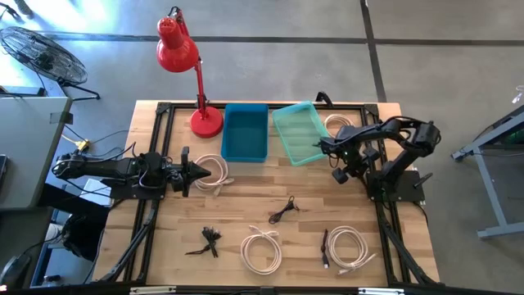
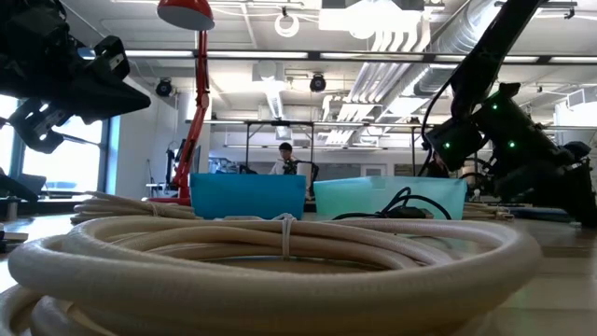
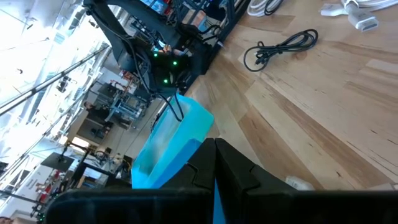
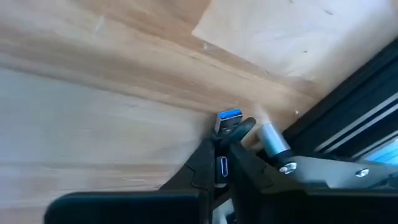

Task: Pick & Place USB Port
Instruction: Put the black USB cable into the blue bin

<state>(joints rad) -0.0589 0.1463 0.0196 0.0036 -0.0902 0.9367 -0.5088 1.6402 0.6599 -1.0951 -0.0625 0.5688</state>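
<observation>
My right gripper [image 1: 326,147] is down at the table beside the near right corner of the teal bin [image 1: 299,133] and is shut on a small USB piece [image 4: 227,119]. My left gripper [image 1: 201,172] is at the table's left, shut and holding nothing, its tips next to a white cable coil [image 1: 216,172] that lies flat on the wood. In the left wrist view the left gripper [image 3: 214,149] points across the table toward the blue bin [image 3: 171,146]. The blue bin [image 1: 245,131] stands left of the teal one. My right gripper pinches the USB piece between its two fingers [image 4: 202,162]. The metal plug with the blue insert [image 4: 229,116] sticks out past the fingertips, and a dark part with a small slot [image 4: 224,168] sits between them. I see nothing else touching the piece.
A red desk lamp [image 1: 184,61] stands at the far left. On the near half lie three black cables [image 1: 284,211] [image 1: 209,242] and two white coils [image 1: 262,250] [image 1: 348,246]. Another white coil [image 1: 340,124] lies beside the teal bin. A black frame rail [image 4: 348,112] borders the table.
</observation>
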